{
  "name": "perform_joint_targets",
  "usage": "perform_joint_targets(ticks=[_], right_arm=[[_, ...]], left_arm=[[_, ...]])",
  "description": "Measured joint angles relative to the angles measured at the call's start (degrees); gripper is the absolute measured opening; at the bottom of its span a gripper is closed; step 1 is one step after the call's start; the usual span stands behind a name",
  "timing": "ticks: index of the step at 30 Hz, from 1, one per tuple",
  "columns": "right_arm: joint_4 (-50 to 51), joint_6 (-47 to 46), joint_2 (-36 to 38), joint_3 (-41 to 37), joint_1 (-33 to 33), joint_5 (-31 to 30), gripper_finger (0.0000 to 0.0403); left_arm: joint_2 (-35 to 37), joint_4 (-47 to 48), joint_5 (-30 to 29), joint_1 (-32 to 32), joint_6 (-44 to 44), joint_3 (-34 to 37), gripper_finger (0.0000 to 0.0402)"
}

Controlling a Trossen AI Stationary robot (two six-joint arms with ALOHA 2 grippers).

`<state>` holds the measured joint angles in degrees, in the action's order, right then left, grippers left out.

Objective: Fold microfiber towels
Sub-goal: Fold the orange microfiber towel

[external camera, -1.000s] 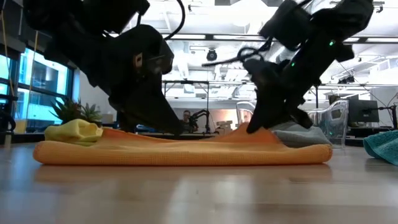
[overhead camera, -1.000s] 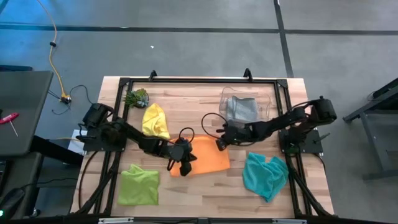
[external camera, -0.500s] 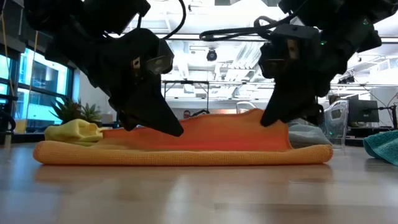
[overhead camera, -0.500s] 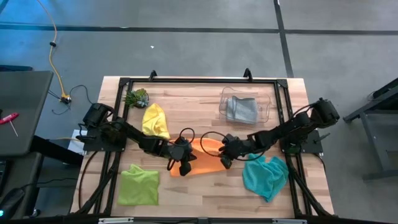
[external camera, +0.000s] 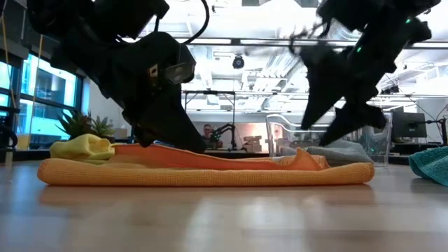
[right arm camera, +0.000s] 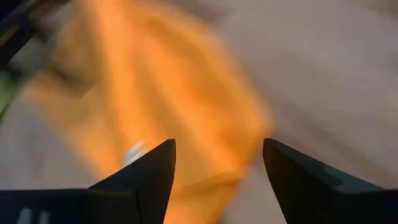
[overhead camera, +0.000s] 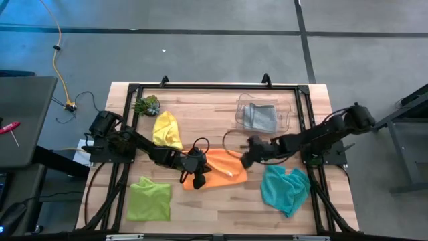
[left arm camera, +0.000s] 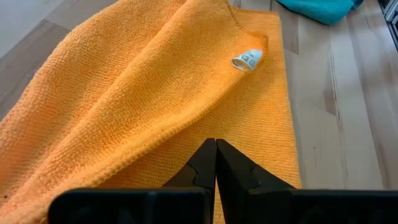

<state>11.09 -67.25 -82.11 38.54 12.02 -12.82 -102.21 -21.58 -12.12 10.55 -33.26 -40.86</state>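
We count five towels, one of each colour. The orange towel [overhead camera: 219,169] lies folded over on the table [overhead camera: 214,201] between our two grippers. Our left gripper [overhead camera: 195,175] is shut, fingertips resting on top of the cloth. Our right gripper [overhead camera: 247,159] hangs just past the towel's right edge, fingers [right arm camera: 152,171] spread and holding nothing. The yellow towel [overhead camera: 166,130] lies behind our left gripper, the lime green towel [overhead camera: 148,199] beside it. The teal towel [overhead camera: 285,187] lies near our right gripper, and the grey towel [overhead camera: 260,118] sits in the one clear bin [overhead camera: 287,115] behind it.
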Motion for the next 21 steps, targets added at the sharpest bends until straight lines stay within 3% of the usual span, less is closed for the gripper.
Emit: perform_joint_targets(ticks=[3, 10, 21], right_arm=[[1.8, -7.2, -0.7, 0.0, -2.3, 1.9, 0.0236], [-3.6, -14.0, -7.1, 0.0, -3.4, 6.7, 0.0236], [-13.5, -17.8, -10.6, -0.1, -4.4, 7.3, 0.0236]], left_arm=[[0.0, -0.1, 0.0, 0.0, 0.0, 0.0, 0.0000], [0.0, -0.3, 0.0, 0.0, 0.2, 0.0, 0.0000], [0.0, -0.5, 0.0, 0.0, 1.4, 0.0, 0.0000]])
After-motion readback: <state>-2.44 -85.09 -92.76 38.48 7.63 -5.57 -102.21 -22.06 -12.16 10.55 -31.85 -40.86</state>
